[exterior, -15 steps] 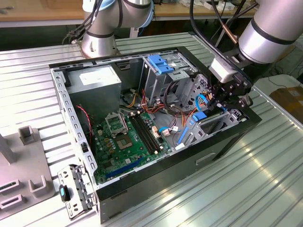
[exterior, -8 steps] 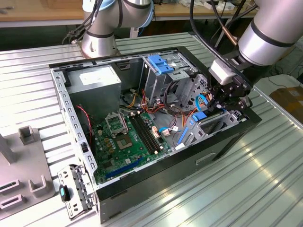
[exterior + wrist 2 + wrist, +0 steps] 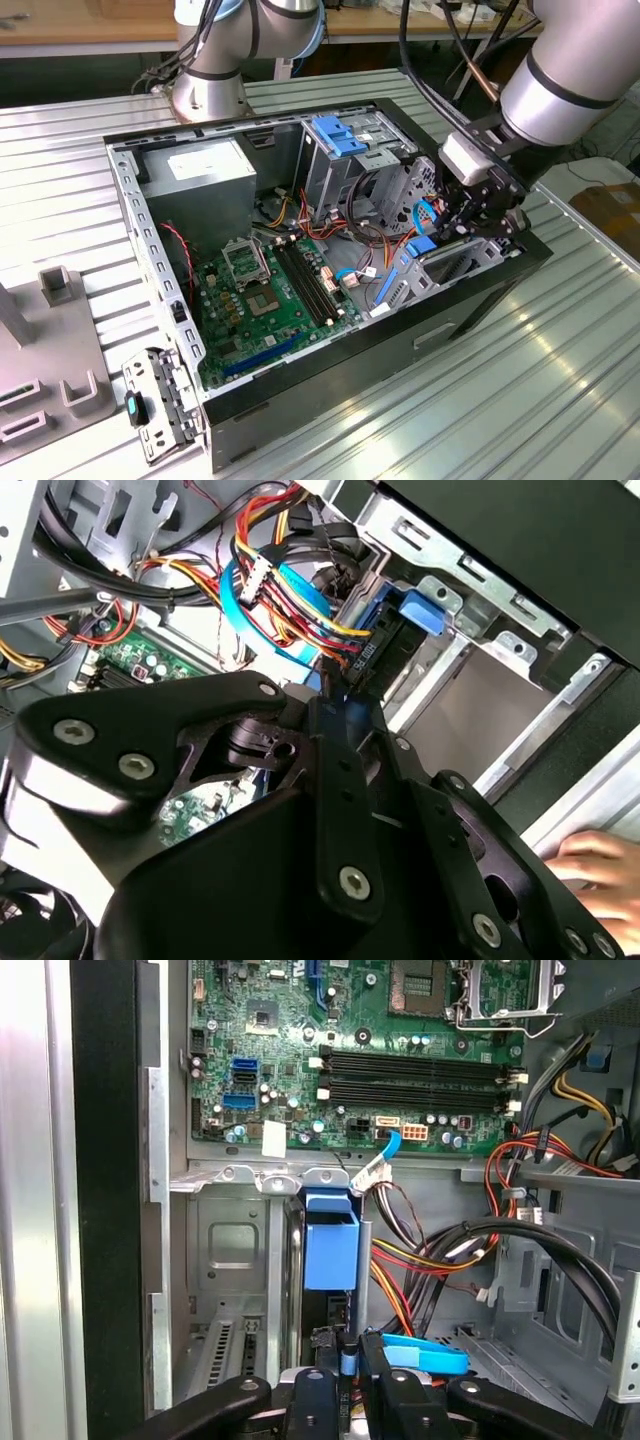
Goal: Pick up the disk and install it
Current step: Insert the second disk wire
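1. One black two-finger gripper (image 3: 478,215) sits inside the open black desktop computer case (image 3: 330,370), at the metal drive bay on the exterior view's right.
2. Gripper state: in the first wrist view the fingers (image 3: 315,1395) stand nearly together, with a thin blue-edged slab between them. This reads as a slightly open gripper, not a grasp on the disk.
3. Disk location: the dark grey rectangular hard drive in its bright blue plastic carrier frame (image 3: 330,1250) stands on edge in the bay. It is just beside the bay's grey sheet-metal wall and near the edge of the green motherboard (image 3: 350,1050). How far it is seated cannot be determined.
4. Handling, by judgement:
   - The disk is rigid and fairly dense for its size. It will not flex, but it is sensitive to shock.
   - The plastic frame is smooth, and its thin tabs may bend or snap.
   - Take hold across the two flat faces, near the free end. Do not grip the tabs.
5. Obstructions: a bundle of red, yellow and orange wires (image 3: 290,610) and a flat blue cable (image 3: 425,1355) lie close beside the gripper.
6. A person's hand (image 3: 600,870) rests outside the case, near its outer wall.
7. The case lies on a ribbed metal tabletop (image 3: 500,400).
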`<state>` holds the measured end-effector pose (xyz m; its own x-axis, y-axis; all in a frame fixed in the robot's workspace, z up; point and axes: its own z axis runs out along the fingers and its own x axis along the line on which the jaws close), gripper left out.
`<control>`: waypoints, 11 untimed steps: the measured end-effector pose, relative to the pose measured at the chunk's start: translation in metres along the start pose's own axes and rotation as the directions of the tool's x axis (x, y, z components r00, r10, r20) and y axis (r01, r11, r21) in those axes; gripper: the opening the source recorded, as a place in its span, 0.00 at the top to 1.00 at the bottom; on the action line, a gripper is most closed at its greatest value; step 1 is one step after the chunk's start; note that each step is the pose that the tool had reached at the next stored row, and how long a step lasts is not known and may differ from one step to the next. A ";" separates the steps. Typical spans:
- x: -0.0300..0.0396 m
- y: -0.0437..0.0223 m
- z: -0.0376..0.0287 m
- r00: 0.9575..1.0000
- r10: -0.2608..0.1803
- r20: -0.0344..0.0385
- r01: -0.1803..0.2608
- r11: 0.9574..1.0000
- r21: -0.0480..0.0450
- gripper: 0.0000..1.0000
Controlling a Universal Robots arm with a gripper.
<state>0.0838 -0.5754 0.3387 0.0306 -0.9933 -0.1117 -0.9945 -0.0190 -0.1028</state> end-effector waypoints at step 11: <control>-0.0022 -0.0020 -0.0193 1.000 0.000 0.000 0.000 1.000 0.000 0.78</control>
<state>0.0838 -0.5754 0.3583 0.0305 -0.9932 -0.1120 -0.9945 -0.0189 -0.1028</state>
